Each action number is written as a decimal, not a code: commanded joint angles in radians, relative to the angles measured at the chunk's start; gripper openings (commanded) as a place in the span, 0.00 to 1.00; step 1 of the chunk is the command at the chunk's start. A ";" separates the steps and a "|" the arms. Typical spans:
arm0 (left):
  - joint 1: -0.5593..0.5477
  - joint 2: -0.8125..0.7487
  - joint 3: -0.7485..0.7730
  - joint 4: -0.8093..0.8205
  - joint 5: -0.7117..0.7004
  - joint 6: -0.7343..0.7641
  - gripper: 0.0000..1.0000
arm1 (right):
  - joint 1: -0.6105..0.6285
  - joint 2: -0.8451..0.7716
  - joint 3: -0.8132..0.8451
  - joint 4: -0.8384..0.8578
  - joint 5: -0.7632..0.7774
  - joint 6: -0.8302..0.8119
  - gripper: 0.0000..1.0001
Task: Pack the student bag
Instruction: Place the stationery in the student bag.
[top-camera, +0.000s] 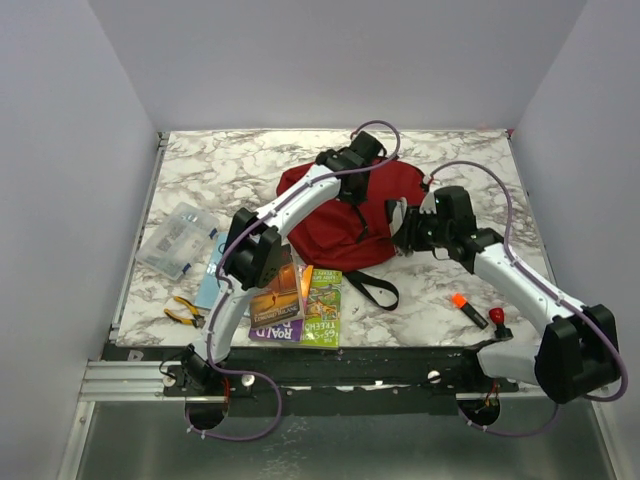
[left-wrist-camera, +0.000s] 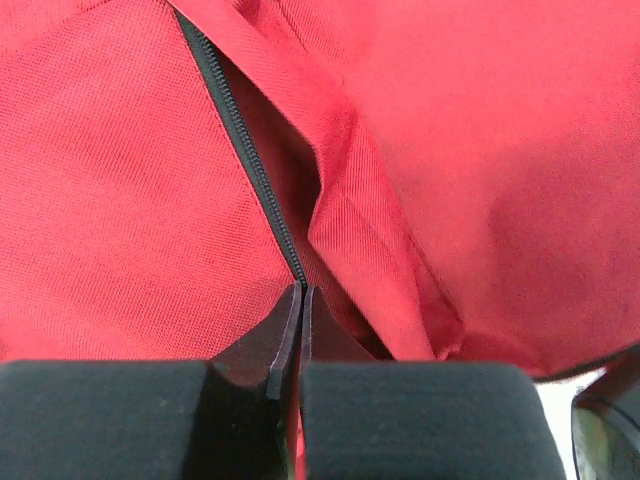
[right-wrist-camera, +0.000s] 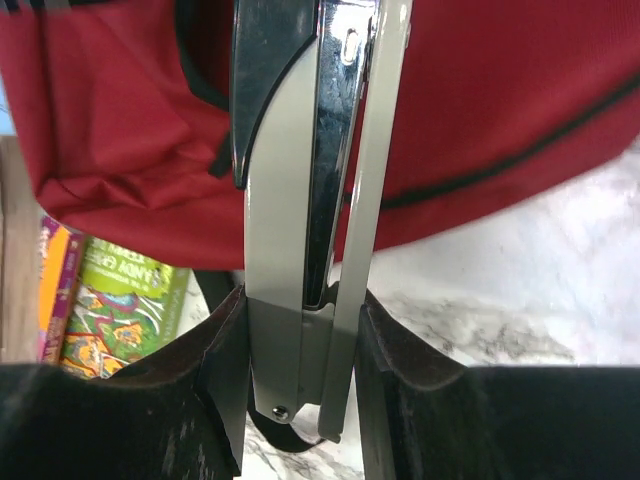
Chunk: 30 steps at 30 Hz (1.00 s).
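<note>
Pinching the student bag (left-wrist-camera: 480, 150) right at its zipper (left-wrist-camera: 245, 150), L hand (left-wrist-camera: 301, 295) is clamped shut; R hand (right-wrist-camera: 300, 310) grips a grey stapler (right-wrist-camera: 300, 200) beside the bag, over counter (right-wrist-camera: 540, 290)

The purple book (top-camera: 276, 330) had big pale letters on its cover that looked like ROALD. Smaller words sat near them, but they were too tiny to read.

The green book (top-camera: 322, 305) lay just beside it. From the top camera, its big letters looked like TREEHO, but the view was too blurry to be sure. From the right wrist camera, the same green book had a word on a light strip near its top. It read ANDY, and more letters came after it.

The orange book (top-camera: 279, 293) had small print too, and none of it could be read.
</note>
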 joint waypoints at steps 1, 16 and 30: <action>0.033 -0.138 -0.098 0.011 0.182 0.046 0.00 | 0.004 0.078 0.164 -0.002 -0.088 -0.102 0.01; 0.073 -0.225 -0.204 0.085 0.390 0.028 0.00 | 0.007 0.358 0.364 -0.134 -0.181 -0.372 0.01; 0.095 -0.217 -0.172 0.084 0.538 -0.024 0.00 | 0.022 0.667 0.626 -0.237 -0.296 -0.582 0.01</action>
